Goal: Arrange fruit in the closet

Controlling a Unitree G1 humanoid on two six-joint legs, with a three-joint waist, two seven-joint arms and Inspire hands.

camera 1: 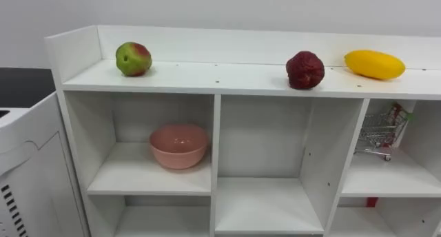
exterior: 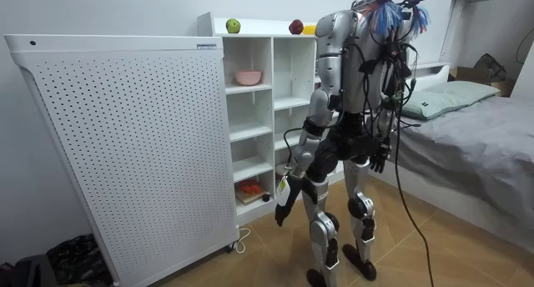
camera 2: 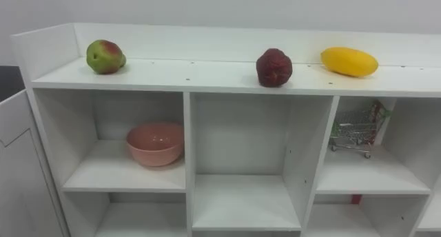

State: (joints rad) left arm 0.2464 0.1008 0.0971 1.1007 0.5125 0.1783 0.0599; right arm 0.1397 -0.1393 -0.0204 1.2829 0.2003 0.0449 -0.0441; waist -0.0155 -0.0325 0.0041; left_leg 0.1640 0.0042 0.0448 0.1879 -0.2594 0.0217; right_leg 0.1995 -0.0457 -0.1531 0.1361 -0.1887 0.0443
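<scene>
On the top board of the white closet [camera 1: 213, 77] lie three fruits: a green-red apple [camera 1: 133, 58] at the left, a dark red fruit [camera 1: 304, 69] in the middle and a yellow mango [camera 1: 374, 64] at the right. A pink bowl [camera 1: 178, 145] sits in the upper left compartment. In the room view I stand facing the closet [exterior: 250, 112], both arms hanging down. My left hand [exterior: 284, 205] hangs at thigh height with relaxed fingers and holds nothing. My right hand [exterior: 380, 160] hangs by my hip, half hidden behind my body.
A small toy shopping cart [camera 1: 377, 134] stands in the upper right compartment. A white perforated panel [exterior: 125, 145] stands left of the closet. A bed [exterior: 476, 145] is at the room view's right, close by on my right. Something red lies on a low shelf [exterior: 250, 188].
</scene>
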